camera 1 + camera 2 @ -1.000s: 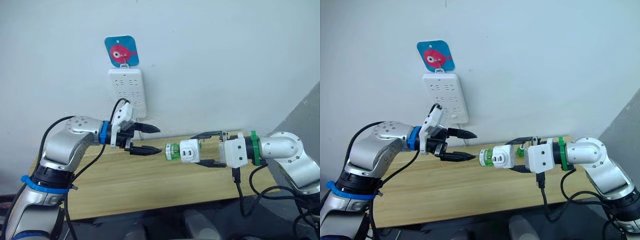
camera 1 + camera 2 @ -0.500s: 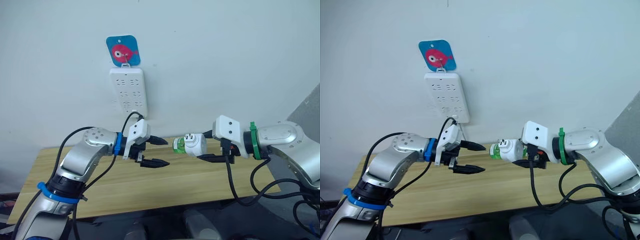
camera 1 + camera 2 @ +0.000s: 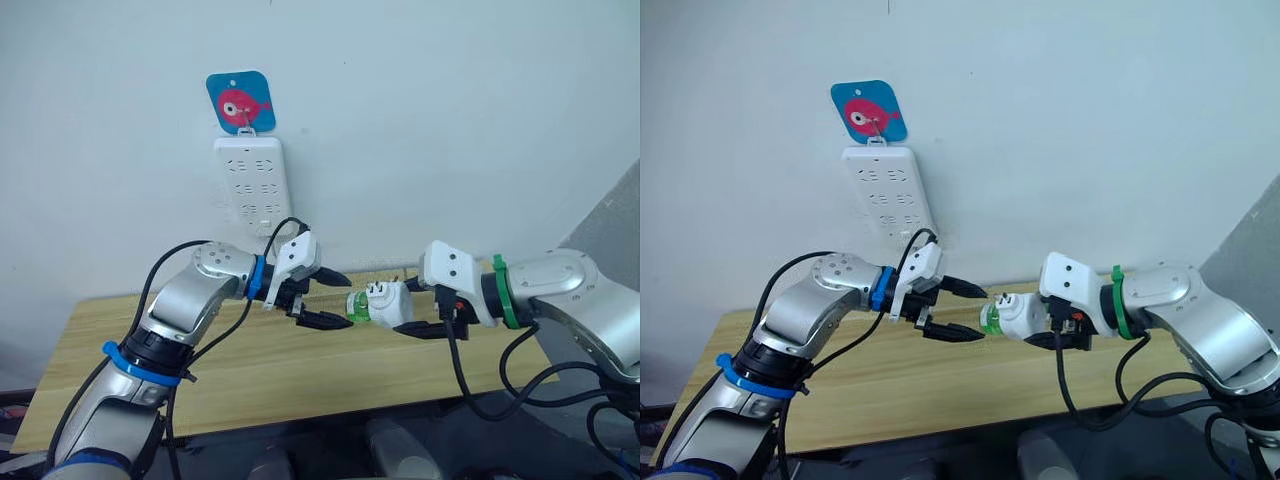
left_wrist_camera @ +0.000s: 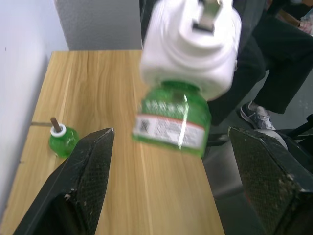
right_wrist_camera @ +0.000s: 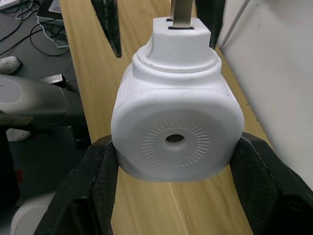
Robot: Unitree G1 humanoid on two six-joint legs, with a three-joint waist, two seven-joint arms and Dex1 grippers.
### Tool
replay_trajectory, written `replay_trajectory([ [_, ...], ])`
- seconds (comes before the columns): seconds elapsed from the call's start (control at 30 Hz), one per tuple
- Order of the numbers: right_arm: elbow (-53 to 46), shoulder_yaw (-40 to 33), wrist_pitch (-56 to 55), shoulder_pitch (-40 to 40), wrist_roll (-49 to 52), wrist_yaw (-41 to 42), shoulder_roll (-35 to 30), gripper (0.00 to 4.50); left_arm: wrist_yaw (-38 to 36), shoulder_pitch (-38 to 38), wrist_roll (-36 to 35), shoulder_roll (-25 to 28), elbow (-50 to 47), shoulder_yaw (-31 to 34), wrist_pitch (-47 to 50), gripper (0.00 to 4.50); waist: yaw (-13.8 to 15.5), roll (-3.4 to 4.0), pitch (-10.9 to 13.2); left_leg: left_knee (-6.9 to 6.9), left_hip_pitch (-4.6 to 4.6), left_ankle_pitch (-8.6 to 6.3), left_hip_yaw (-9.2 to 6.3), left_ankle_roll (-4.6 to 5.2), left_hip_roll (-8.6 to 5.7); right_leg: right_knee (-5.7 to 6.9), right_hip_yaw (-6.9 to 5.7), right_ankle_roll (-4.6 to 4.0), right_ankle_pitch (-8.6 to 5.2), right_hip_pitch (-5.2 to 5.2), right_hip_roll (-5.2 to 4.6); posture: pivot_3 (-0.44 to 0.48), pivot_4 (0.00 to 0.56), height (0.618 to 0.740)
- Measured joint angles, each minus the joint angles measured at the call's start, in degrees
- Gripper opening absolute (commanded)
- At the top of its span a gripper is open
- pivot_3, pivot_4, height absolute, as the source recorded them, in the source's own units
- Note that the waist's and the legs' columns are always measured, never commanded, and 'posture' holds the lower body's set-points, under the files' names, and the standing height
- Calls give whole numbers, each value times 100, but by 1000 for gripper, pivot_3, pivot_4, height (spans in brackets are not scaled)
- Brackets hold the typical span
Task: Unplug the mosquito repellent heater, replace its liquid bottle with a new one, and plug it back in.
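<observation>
My right gripper is shut on the white mosquito repellent heater, holding it in the air above the table with its prongs up. A green liquid bottle sticks out of the heater toward my left arm. My left gripper is open, one fingertip above and one below the bottle's end, and I cannot tell if they touch it. In the left wrist view the bottle hangs between the two fingers. In the right wrist view the heater sits between the pads.
A tall white power strip hangs on the wall under a blue fish sticker. The wooden table runs below both arms. A second green bottle stands on it near the wall. A person's legs are beyond the table's end.
My left gripper has moved right and now straddles the bottle's end. My right gripper has turned the heater and brought it a little lower and away from the left arm.
</observation>
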Motion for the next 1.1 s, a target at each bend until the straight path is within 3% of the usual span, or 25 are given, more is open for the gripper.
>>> replay_trajectory([
  [0.57,-60,2,-5,-90,191,2,62,2898,-388,-59,26,-138,124,-126,-100,3900,-105,0,0,-1,-1,0,-3,0,0,0,-2,0,0,0,0,-258,48,724],
  [0.8,-61,2,-10,-95,245,2,108,2898,-459,-99,26,-108,119,-132,27,2248,-108,0,0,-1,0,0,-3,0,0,0,-2,0,0,0,0,-258,43,724],
  [1.03,-61,2,-10,-96,314,-1,110,2898,-513,-99,40,-99,119,-132,0,2245,-109,0,0,-1,-1,0,-4,0,0,0,-3,0,0,0,0,-259,42,724],
  [1.1,-61,0,-10,-96,329,-1,110,3624,-514,-99,40,-99,122,-130,-5,2245,-109,0,0,0,-1,0,-3,0,0,0,-2,0,0,0,0,-259,42,724],
])
